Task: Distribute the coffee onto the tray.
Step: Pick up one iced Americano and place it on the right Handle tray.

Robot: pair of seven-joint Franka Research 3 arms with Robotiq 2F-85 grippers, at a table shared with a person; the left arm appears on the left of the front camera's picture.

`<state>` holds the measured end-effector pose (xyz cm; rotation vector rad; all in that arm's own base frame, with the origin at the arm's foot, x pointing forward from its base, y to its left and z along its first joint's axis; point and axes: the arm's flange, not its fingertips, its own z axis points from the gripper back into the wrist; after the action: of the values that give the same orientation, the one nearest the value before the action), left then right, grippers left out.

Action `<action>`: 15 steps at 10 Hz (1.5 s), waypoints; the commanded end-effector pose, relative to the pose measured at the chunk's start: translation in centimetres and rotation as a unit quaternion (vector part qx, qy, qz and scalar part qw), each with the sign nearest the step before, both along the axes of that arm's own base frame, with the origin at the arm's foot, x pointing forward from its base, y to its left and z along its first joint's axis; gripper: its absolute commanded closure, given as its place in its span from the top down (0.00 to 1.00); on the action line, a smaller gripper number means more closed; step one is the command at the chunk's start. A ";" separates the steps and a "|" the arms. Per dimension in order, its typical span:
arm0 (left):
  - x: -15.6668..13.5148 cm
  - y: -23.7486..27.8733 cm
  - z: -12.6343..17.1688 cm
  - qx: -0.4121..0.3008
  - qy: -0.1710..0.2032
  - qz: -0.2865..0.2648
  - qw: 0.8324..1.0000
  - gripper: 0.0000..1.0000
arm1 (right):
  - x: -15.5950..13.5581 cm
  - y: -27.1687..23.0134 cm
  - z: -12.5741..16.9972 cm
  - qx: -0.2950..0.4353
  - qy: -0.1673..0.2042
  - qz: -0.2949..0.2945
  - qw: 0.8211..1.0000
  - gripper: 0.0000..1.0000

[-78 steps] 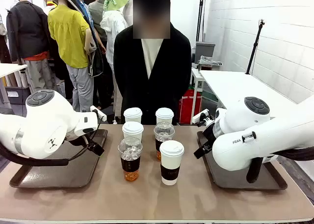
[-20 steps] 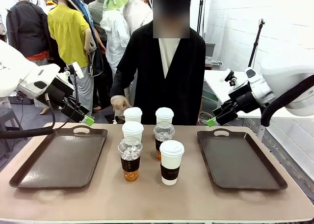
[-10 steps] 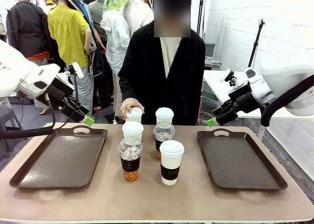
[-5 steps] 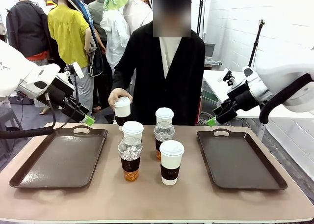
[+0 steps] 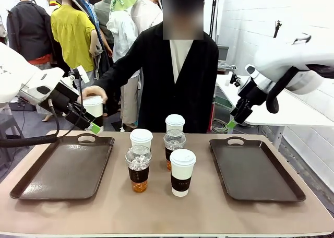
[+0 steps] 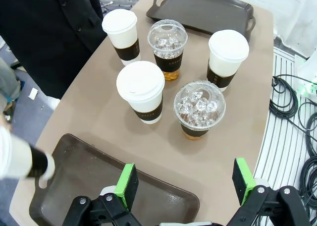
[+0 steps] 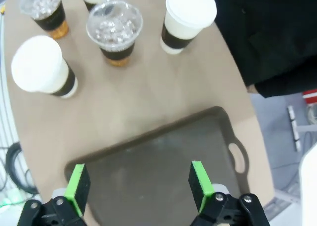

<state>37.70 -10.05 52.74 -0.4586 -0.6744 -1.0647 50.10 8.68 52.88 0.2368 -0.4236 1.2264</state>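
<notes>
Tan desk (image 5: pixel 156 212) seen with five coffee cups (image 5: pixel 182 173) clustered at centre between two trays (image 5: pixel 31 188); sixth cup (image 5: pixel 94 107) held aloft in person's hand (image 5: pixel 93 94) just beside left tool (image 6: pixel 185 181), fingers spread. Right tool (image 7: pixel 139 181) also spread, over right tray (image 5: pixel 284 193). Feared: early release, cup dropped and spilled.

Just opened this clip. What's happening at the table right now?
A person across the table holds one white-lidded paper cup in a hand, up in the air beside the left gripper, whose jaws are open with nothing between them. The right gripper hangs open above the right tray. No cup stands on it or on the left tray yet. Five other cups, paper and iced, stand on the table between the trays.
</notes>
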 end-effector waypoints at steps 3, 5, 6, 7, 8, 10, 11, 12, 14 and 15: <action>0.2 0.1 -0.2 -0.010 -0.004 -0.010 1.000 1.00 | 5.2 -0.8 -0.5 -0.035 0.053 0.096 0.993 1.00; 0.2 0.1 -0.2 -0.010 -0.004 -0.010 1.000 1.00 | 5.8 -0.9 -2.4 -0.003 0.061 0.119 0.991 1.00; 0.2 0.1 -0.2 -0.010 -0.004 -0.010 1.000 1.00 | 5.6 -1.2 -3.3 0.018 0.061 0.131 0.989 1.00; 0.2 0.1 -0.2 -0.010 -0.004 -0.010 1.000 1.00 | 5.2 -1.3 -4.2 0.035 0.058 0.139 0.988 1.00; 0.2 0.1 -0.2 -0.010 -0.004 -0.010 1.000 1.00 | 5.1 -1.4 -4.9 0.042 0.056 0.138 0.988 1.00; 0.2 0.1 -0.2 -0.010 -0.004 -0.010 1.000 1.00 | 4.7 -1.1 -5.6 0.050 0.039 0.125 0.990 1.00; 0.2 0.1 -0.2 -0.010 -0.004 -0.010 1.000 1.00 | 5.3 -1.2 -4.7 0.033 0.059 0.128 0.989 1.00; 0.2 0.1 -0.2 -0.010 -0.004 -0.010 1.000 1.00 | 5.3 -1.2 -4.7 0.033 0.059 0.128 0.989 1.00; 0.2 0.1 -0.2 -0.010 -0.004 -0.010 1.000 1.00 | 5.3 -1.2 -4.7 0.033 0.059 0.128 0.989 1.00; 0.2 0.1 -0.2 -0.010 -0.004 -0.010 1.000 1.00 | 5.3 -1.2 -4.7 0.033 0.059 0.128 0.989 1.00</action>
<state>37.71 -10.05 52.75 -0.4589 -0.6745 -1.0638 55.37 7.56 47.96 0.4307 -0.3462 1.4406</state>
